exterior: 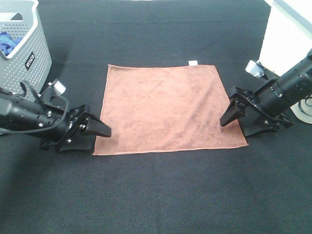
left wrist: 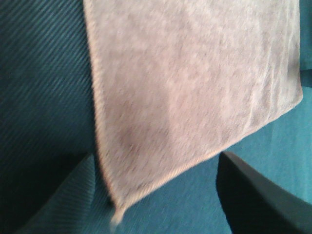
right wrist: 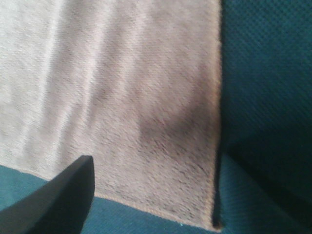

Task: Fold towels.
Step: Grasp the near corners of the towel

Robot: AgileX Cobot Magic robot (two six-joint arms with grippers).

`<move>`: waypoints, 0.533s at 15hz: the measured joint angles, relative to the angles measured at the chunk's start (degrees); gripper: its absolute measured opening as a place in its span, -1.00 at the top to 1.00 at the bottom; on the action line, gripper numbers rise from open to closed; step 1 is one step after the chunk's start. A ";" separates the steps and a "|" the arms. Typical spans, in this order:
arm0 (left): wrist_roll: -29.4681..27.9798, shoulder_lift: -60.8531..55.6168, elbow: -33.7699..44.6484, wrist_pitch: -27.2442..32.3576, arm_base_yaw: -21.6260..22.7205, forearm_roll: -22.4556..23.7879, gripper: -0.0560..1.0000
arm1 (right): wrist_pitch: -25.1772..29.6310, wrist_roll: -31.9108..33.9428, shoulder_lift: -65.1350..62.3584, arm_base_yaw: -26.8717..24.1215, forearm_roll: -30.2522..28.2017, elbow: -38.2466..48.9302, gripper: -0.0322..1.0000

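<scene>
One reddish-brown towel lies spread flat on the black table, with its small white tag at the far edge. My left gripper is open and low at the towel's near left corner. In the left wrist view that corner lies between the two fingers. My right gripper is open and low at the towel's near right corner. The right wrist view shows that corner between its fingers. Neither gripper holds the cloth.
A grey perforated basket stands at the back left with something blue inside. A white box stands at the back right, and a light round object lies at the right edge.
</scene>
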 joint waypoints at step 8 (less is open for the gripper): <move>-2.92 4.47 -5.73 -0.74 -4.41 -1.38 0.15 | -0.23 -2.06 2.01 3.95 3.84 -1.09 -0.04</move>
